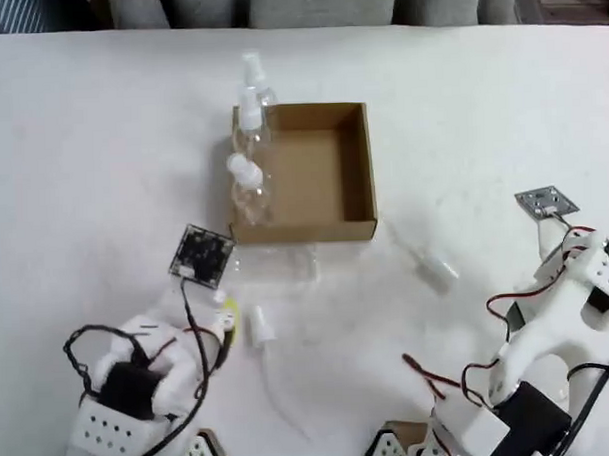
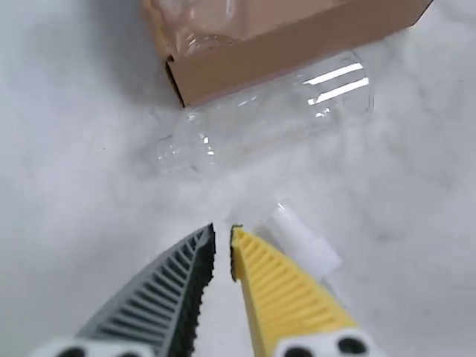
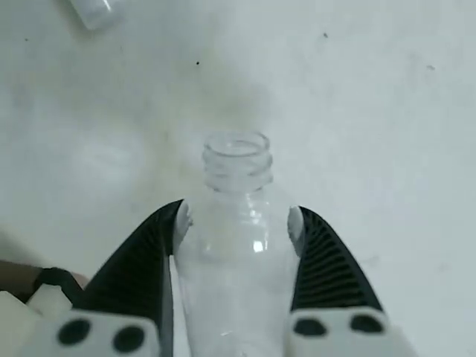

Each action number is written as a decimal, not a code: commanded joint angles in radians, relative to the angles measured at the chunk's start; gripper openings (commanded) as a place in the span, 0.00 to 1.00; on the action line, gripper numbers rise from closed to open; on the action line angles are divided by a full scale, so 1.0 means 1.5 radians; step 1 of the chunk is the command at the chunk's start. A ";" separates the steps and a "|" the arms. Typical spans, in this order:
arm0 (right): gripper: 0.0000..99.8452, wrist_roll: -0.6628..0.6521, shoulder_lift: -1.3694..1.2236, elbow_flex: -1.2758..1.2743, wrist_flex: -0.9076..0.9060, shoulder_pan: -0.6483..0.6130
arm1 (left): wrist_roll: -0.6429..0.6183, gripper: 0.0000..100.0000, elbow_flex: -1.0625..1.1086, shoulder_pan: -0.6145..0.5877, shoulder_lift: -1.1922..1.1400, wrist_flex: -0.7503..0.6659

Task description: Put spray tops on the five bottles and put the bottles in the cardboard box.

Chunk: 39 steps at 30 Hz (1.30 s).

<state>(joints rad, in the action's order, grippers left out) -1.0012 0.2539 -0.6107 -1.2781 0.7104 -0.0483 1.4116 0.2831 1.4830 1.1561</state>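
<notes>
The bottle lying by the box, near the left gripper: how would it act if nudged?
Probably rolls: the bottle is round and lies on its side. Looks empty, so likely light. The box wall beside it might stop it.

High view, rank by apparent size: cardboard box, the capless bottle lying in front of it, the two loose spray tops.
1. cardboard box
2. capless bottle
3. spray top near the left arm and spray top right of the box: these look about alike, so they are not ranked.
</notes>
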 commanded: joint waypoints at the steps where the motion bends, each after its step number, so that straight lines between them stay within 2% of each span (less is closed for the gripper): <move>1: 0.02 0.011 0.019 0.032 -0.012 -0.018 | -0.036 0.05 -0.095 0.008 -0.125 -0.039; 7: 0.02 0.011 0.019 0.032 -0.012 -0.018 | -0.151 0.05 -0.122 0.013 -0.236 -0.118; 11: 0.02 0.010 0.019 0.032 -0.012 -0.019 | -0.267 0.08 -0.108 0.052 -0.247 -0.111; 17: 0.02 0.008 0.019 0.032 -0.009 -0.019 | -0.280 0.20 -0.082 0.088 -0.248 -0.076; 30: 0.02 0.012 0.019 0.032 -0.012 -0.050 | -0.308 0.20 -0.056 0.091 -0.252 -0.077; 35: 0.02 0.012 0.019 0.032 -0.012 -0.051 | -0.310 0.20 -0.069 0.092 -0.359 -0.111; 39: 0.02 0.012 0.019 0.032 -0.012 -0.051 | -0.353 0.20 -0.123 0.092 -0.476 -0.114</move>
<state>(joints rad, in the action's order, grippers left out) -0.9920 0.2539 -0.6107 -1.2858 0.6460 -0.5178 1.3195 0.4074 0.9198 1.0134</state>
